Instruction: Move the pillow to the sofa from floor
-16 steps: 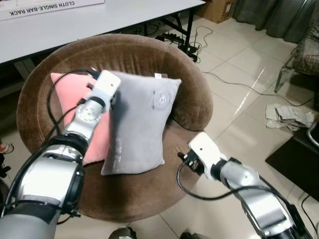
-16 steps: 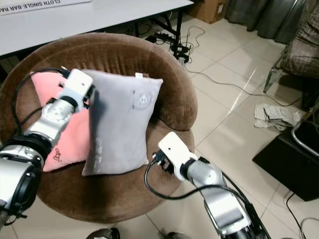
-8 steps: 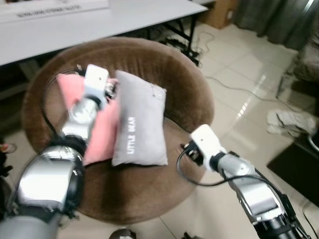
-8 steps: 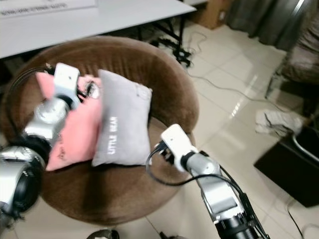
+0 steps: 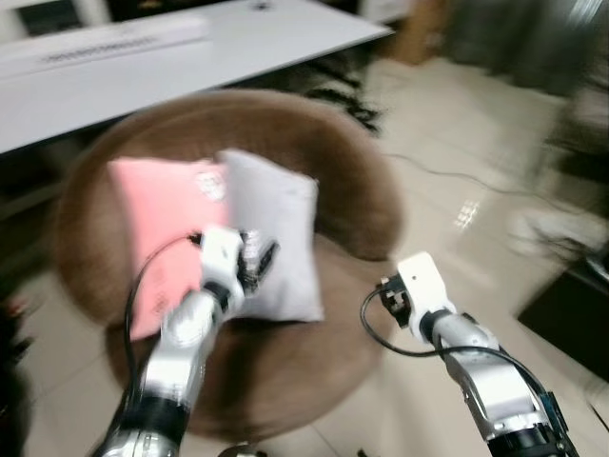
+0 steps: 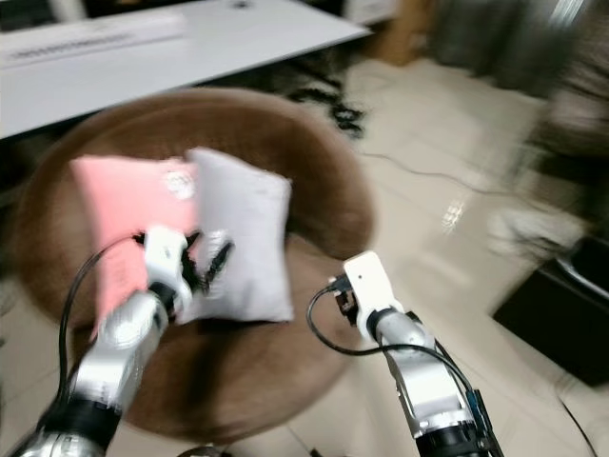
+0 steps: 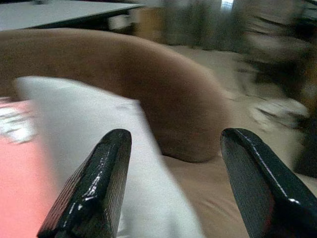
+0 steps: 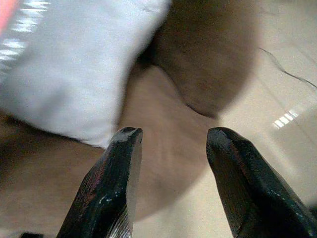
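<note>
Pillow leans on the sofa, right of a pink cushion. Left gripper hovers near it, fingers apart and empty. Right gripper gapes empty too.

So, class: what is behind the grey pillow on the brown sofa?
The sofa's curved brown backrest rises behind the grey pillow, with a pink pillow beside it. Whatever lies directly behind the grey pillow is covered.
</note>
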Robot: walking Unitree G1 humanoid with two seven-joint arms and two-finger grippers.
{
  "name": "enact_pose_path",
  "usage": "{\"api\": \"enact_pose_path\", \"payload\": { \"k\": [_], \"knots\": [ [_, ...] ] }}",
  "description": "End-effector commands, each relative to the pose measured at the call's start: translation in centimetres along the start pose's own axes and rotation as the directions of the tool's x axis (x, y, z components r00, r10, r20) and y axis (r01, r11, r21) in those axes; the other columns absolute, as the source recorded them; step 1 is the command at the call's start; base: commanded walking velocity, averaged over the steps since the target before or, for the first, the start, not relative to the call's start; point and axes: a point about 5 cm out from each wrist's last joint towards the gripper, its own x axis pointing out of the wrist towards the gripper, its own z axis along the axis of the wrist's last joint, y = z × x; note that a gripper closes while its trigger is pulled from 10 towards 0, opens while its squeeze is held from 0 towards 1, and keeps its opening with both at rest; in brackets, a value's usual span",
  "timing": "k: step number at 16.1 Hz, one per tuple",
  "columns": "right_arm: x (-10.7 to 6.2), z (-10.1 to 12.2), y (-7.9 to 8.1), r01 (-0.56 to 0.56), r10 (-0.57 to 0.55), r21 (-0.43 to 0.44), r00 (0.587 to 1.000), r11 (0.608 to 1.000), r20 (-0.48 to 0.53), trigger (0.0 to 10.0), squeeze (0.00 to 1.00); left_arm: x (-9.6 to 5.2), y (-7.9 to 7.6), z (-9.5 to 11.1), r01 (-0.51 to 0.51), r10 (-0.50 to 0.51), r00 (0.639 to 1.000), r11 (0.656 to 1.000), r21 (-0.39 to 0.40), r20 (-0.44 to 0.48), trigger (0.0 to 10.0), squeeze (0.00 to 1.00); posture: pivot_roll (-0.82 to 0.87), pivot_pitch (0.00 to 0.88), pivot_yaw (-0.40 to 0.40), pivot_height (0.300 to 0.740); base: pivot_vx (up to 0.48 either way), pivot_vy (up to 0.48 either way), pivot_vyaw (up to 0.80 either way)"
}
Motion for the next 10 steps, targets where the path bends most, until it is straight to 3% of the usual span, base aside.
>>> {"api": "enact_pose_path", "payload": {
  "k": [1,6,8,10],
  "knots": [
    [-0.1,-0.5,-0.5,0.033,-0.032,0.027,0.999,0.999,-0.022,10.0,0.00,-0.1,-0.2,0.6,0.005,-0.006,1.000,1.000,0.025,0.005,10.0,0.00,0.06,0.000,0.038,0.740,0.000,0.000,-0.80],
    [0.8,0.1,-0.2,0.037,-0.036,0.020,0.999,0.999,-0.014,10.0,0.00,-1.5,-0.4,1.0,-0.018,0.018,1.000,0.999,0.031,-0.021,10.0,0.00,0.07,0.000,0.039,0.740,0.000,0.000,-0.80],
    [0.9,0.2,-0.3,0.036,-0.036,0.014,0.999,0.999,-0.016,10.0,0.00,-1.4,0.4,1.3,-0.098,0.098,0.995,0.995,0.034,-0.008,10.0,0.00,0.08,0.000,0.037,0.740,0.000,0.000,-0.80],
    [1.1,0.3,-0.4,0.037,-0.037,0.013,0.999,0.999,-0.017,10.0,0.00,-1.4,0.7,1.7,-0.114,0.114,0.993,0.992,0.044,0.000,10.0,0.00,0.08,0.000,0.036,0.740,0.000,0.000,-0.80]
  ]
}}
